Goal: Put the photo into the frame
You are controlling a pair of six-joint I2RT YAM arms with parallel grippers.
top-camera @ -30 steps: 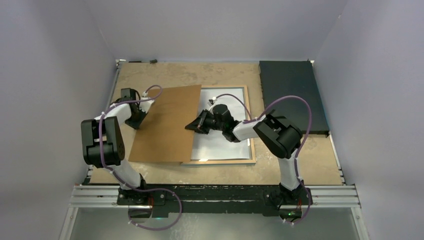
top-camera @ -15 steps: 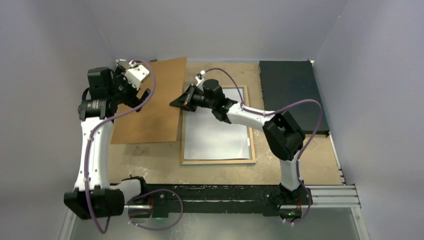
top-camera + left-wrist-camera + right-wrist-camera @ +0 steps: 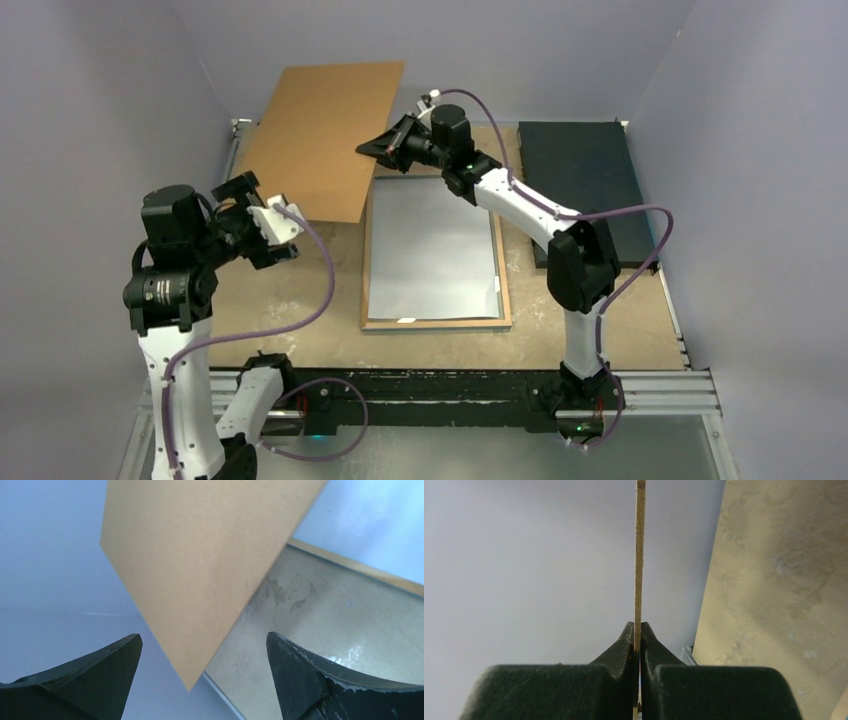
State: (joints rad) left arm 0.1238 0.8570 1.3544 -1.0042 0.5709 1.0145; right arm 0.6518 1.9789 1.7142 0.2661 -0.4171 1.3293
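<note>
The right gripper (image 3: 637, 630) is clamped on the edge of the brown backing board (image 3: 320, 135). It pinches the thin edge between both fingertips and holds the board aloft and tilted, at about 11 o'clock from the frame (image 3: 436, 324), likely to keep the opening uncovered. The frame lies flat on the table (image 3: 300, 300) with its tan rear rim up. A pale sheet fills it, probably the photo (image 3: 430, 255) lying face down with its plain back showing; no print is visible to confirm this. The left gripper (image 3: 202, 640) hangs at 9 o'clock from the frame, fingers spread wide and empty, aimed at the board's lower corner, seemingly ready to take it. The dark mat (image 3: 580, 180) sits apart at 2 o'clock.
</note>
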